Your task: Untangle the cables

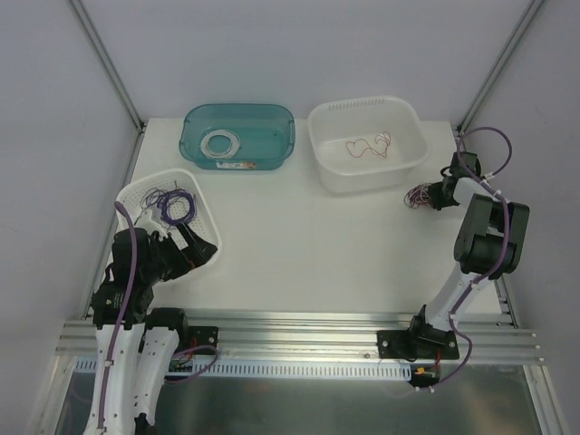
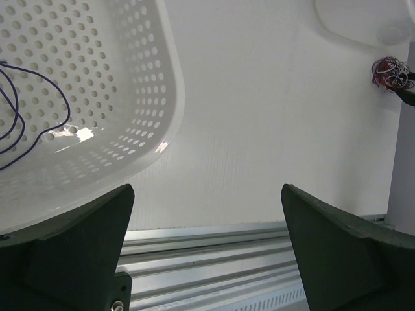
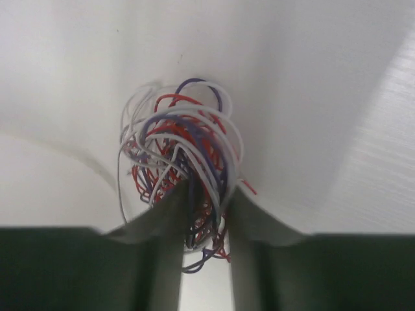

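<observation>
Right wrist: right end effector (image 3: 206,197) clamped on cables (image 3: 175,139), many strands at once; pulling likely to tighten knots. Left end effector (image 2: 204,197) wide, empty.

My open lane runs across the white tabletop (image 1: 299,245). A translucent teal plastic tub (image 1: 283,136) and a white plastic tub (image 1: 367,102) bar 12 o'clock, a white perforated plastic basket (image 1: 207,207) 9 o'clock, red, purple and white cables (image 1: 419,195) 3 o'clock.
</observation>
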